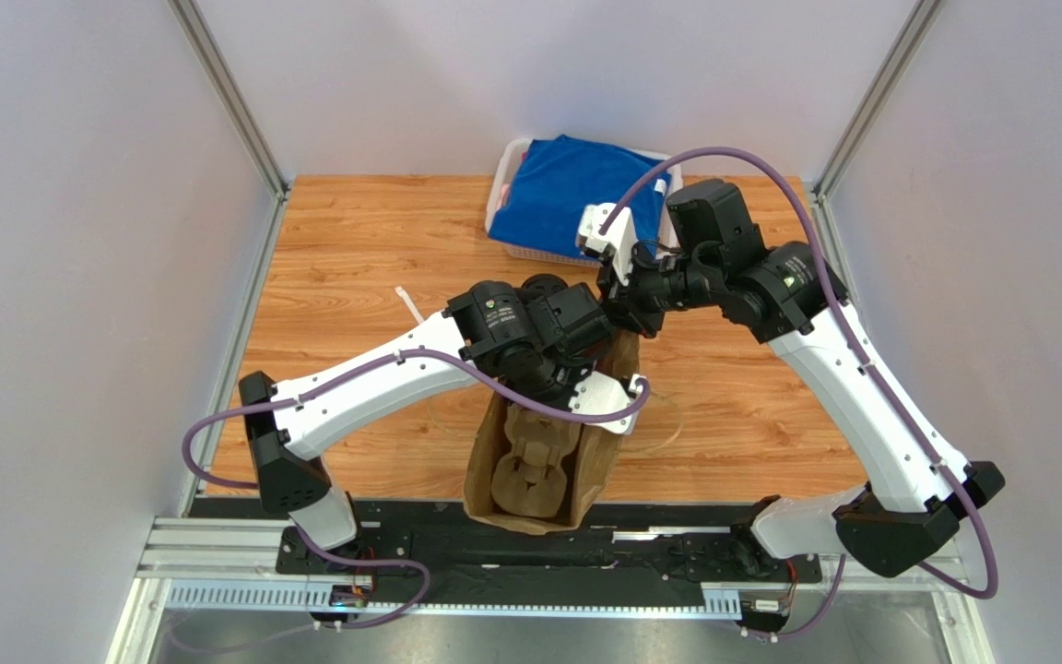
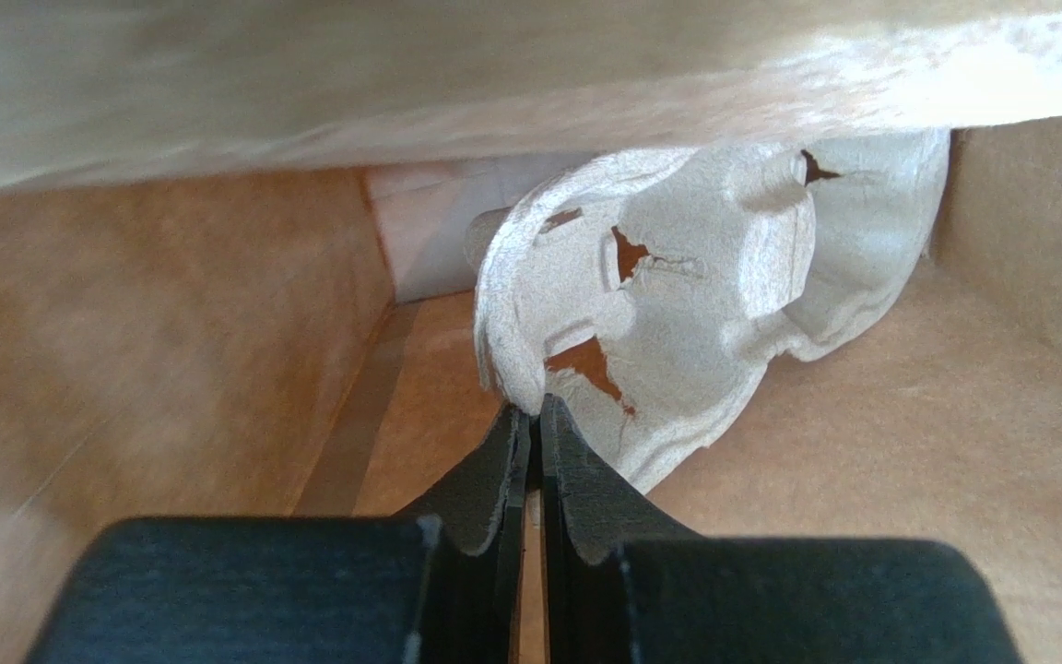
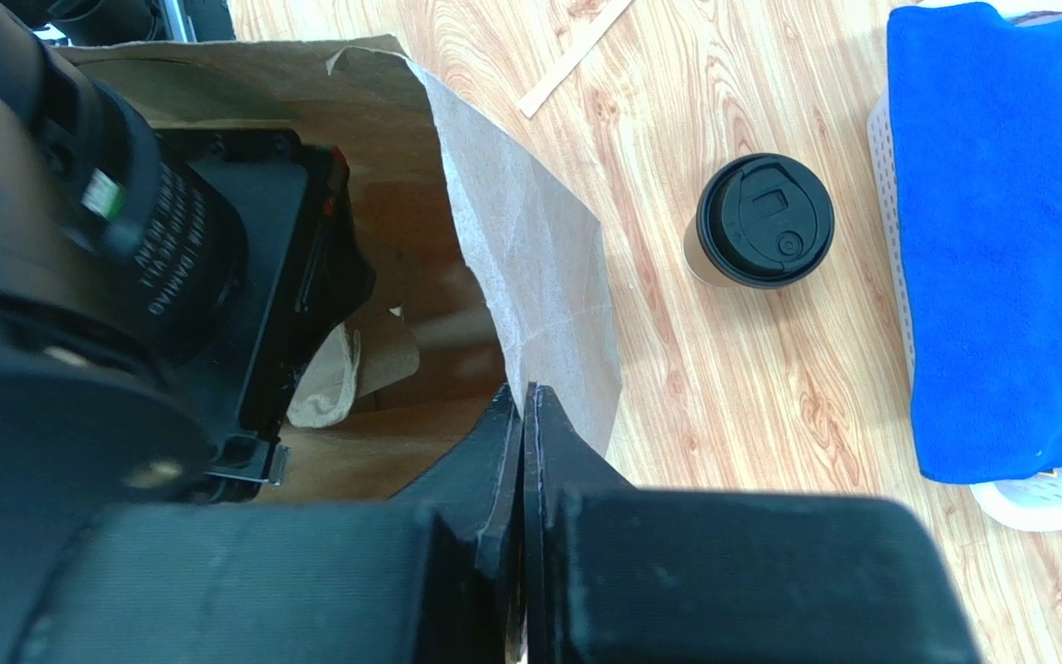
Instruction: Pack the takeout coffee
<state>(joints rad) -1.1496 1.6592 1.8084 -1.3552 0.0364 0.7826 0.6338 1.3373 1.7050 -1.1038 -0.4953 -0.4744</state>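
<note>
The takeout coffee [image 3: 761, 222], a kraft cup with a black lid, stands upright on the wood table beside the tall brown paper bag [image 3: 537, 235]. My right gripper [image 3: 523, 399] is shut on the bag's top edge and holds it open. My left gripper [image 2: 538, 410] is down inside the bag [image 1: 484, 477]. Its jaws stand a thin slit apart, with the rim of the grey pulp cup carrier [image 2: 689, 291] right at their tips. Whether that rim is still pinched does not show. From above, the carrier [image 1: 537, 471] lies in the bag, and the cup's lid shows just behind the left arm.
A white basket [image 1: 506, 173] holding a blue cloth [image 1: 571, 194] sits at the table's back edge, right of the cup in the right wrist view. A wooden stirrer [image 1: 409, 302] lies behind the left arm. The left arm's wrist [image 1: 530, 325] covers part of the bag's mouth.
</note>
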